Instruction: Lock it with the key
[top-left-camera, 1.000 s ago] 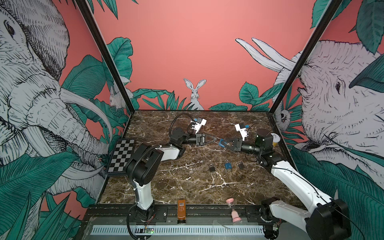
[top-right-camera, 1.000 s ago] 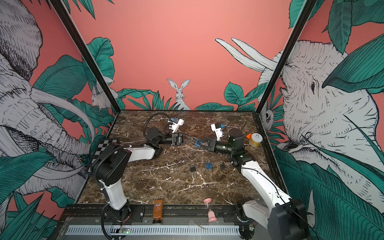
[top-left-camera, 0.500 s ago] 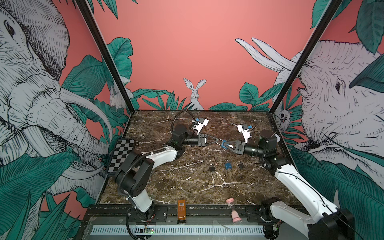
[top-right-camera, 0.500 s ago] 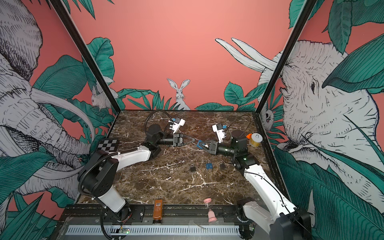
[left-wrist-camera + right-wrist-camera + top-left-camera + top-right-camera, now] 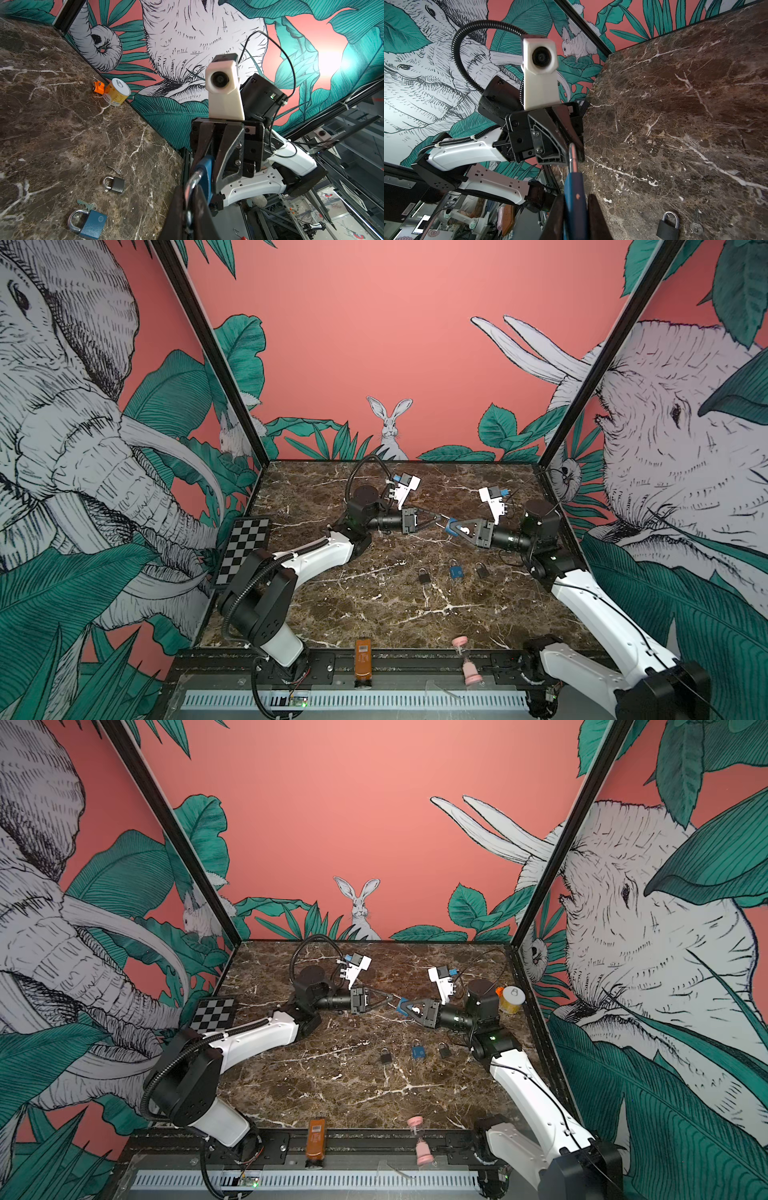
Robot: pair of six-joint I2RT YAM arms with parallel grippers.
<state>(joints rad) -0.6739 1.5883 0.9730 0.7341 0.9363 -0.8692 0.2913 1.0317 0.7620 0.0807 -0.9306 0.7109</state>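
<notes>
The right hand (image 5: 454,527) pinches the blue padlock (image 5: 574,195) above the worktop (image 5: 374,614). The left hand (image 5: 435,519) pinches its shackle (image 5: 192,182). Probable fault: misaligned pushing twists the lock free.

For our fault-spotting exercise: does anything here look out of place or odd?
Yes: a blue padlock hangs mid-air, left gripper shut on its shackle, right gripper on its body, while the keys lie unused on the table.
</notes>
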